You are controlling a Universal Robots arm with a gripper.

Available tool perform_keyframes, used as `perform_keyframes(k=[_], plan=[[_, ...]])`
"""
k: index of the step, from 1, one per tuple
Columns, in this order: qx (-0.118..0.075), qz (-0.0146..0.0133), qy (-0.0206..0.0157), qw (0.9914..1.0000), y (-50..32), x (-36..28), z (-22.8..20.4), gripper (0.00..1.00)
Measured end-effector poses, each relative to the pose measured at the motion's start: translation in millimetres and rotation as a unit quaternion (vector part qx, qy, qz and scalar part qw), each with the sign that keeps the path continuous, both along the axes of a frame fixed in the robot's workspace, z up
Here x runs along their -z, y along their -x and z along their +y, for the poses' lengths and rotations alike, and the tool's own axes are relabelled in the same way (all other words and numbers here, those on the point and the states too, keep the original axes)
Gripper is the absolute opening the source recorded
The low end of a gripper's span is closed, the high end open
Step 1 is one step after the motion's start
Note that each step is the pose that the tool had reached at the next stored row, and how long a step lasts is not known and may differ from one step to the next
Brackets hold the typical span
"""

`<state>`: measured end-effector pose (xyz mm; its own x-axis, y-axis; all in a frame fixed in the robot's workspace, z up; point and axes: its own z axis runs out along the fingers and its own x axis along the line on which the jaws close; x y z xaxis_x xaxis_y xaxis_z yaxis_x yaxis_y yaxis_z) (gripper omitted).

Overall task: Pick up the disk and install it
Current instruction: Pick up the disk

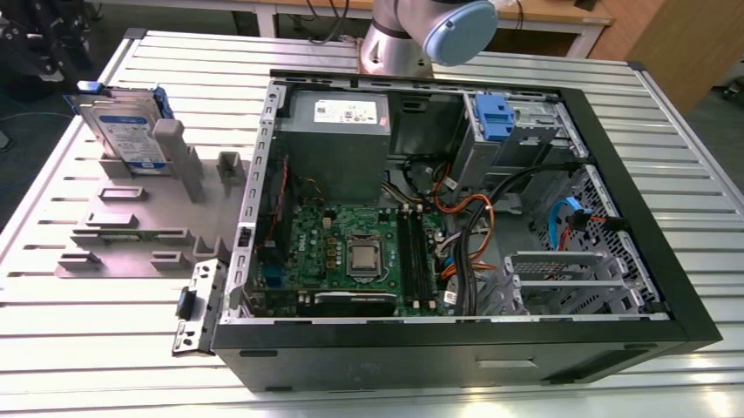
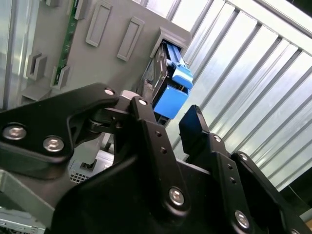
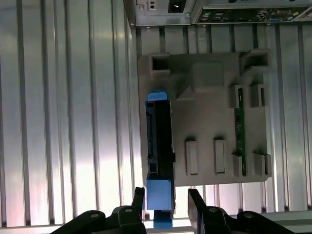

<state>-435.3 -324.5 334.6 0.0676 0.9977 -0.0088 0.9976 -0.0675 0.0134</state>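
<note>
The disk (image 1: 125, 131) stands on edge in a slot of the grey fixture (image 1: 128, 228), at the exterior view's left, outside the computer case. It is a silver drive with a white-and-blue label and blue side rails. In the first wrist view I look along its thin edge (image 3: 160, 146), with blue rail ends at both ends. My gripper (image 3: 167, 204) is open, and its two black fingers (image 3: 196, 201) stand apart from the disk. The near blue rail end shows in the gap beyond them. In the second wrist view the gripper (image 2: 170, 126) is open in front of the disk (image 2: 163, 80).
The open computer case (image 1: 651, 218) lies at the centre and right, with a motherboard (image 1: 348, 252), a grey power supply (image 1: 337, 131) and a drive bay with a blue latch (image 1: 494, 117). The arm (image 1: 424, 35) rises behind the case. The fixture carries several empty slots and a green memory stick (image 3: 239, 141).
</note>
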Motion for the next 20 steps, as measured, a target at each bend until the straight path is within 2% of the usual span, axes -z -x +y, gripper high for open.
perform_keyframes(k=[1,2,4,5,20], plan=[[0.000,0.0002,0.0000,1.00000,0.0,1.9,0.0,0.49],[0.000,0.0003,0.0000,1.00000,0.0,3.6,0.0,0.54],[0.000,0.0004,0.0000,1.00000,0.0,7.0,0.1,0.54],[0.000,0.0004,0.0000,1.00000,0.0,8.9,0.1,0.60],[-0.006,0.0004,-0.0018,0.99998,0.0,35.8,0.1,0.59]])
